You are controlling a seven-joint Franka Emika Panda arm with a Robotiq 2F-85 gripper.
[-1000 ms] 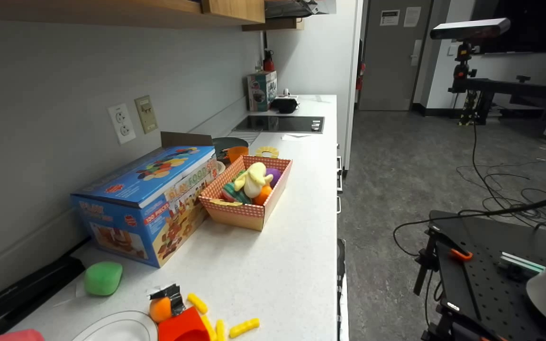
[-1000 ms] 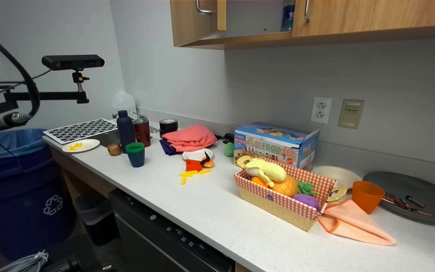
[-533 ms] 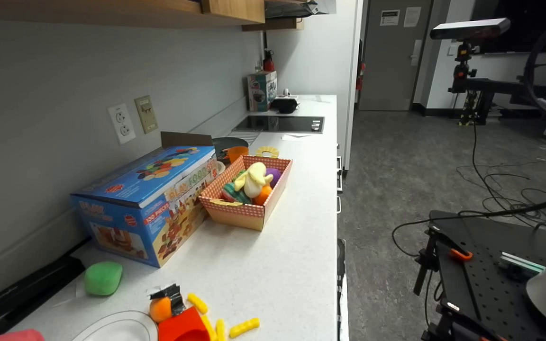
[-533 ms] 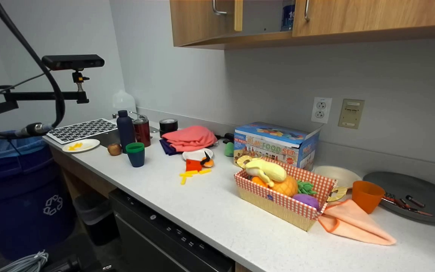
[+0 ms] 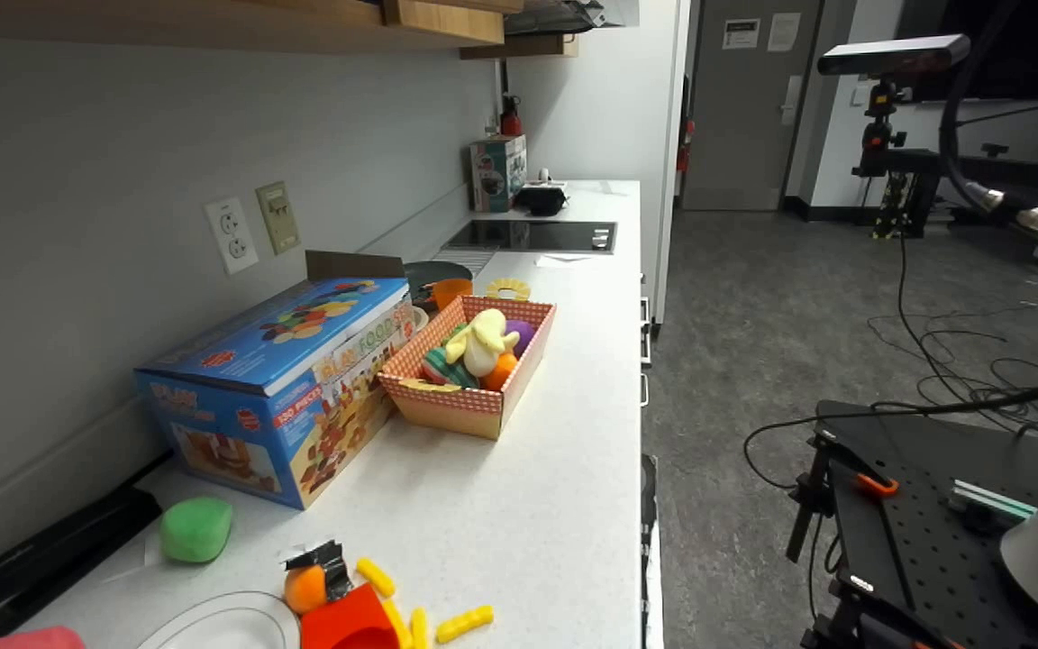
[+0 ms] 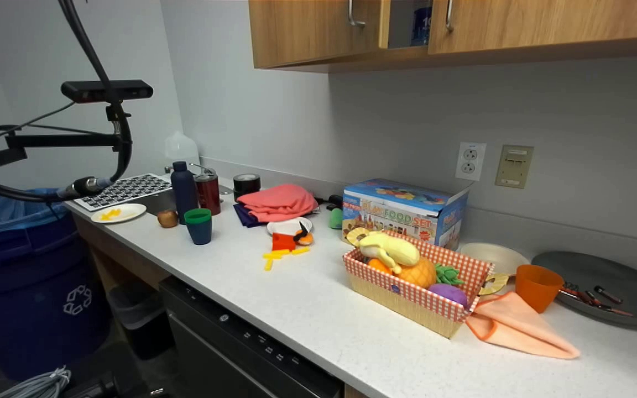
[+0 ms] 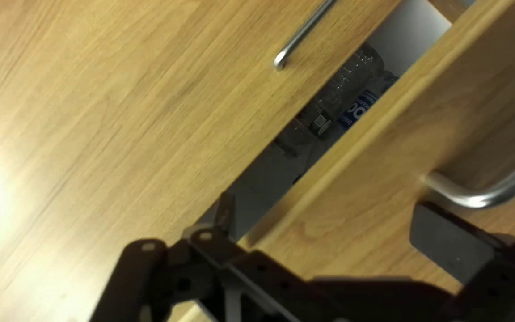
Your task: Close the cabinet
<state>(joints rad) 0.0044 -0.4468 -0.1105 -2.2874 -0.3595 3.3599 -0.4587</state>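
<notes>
The wooden wall cabinet's left door (image 6: 313,30) stands partly open in an exterior view, with its metal handle (image 6: 353,15) near the free edge. The door (image 7: 351,214) and its handle (image 7: 485,197) also show in the wrist view. The neighbouring door (image 7: 128,116) is shut. A dark gap between them shows a plastic bottle (image 7: 358,107). My gripper (image 7: 324,210) is open around the free edge of the ajar door. One finger (image 7: 225,214) is in the gap; the other finger (image 7: 452,241) is by the outer face, below the handle. The gripper is out of both exterior views.
Below the cabinet, the counter (image 6: 296,298) holds a food-set box (image 6: 401,213), a checkered basket (image 6: 401,304) of toy food, and cups and bottles at the far left. A camera on a stand (image 6: 107,90) is at the left. A thick cable (image 6: 122,143) hangs near it.
The ajar door has swung toward its frame, so its edge has moved right and the opening has narrowed. The robot's hanging cable has moved the same way.
</notes>
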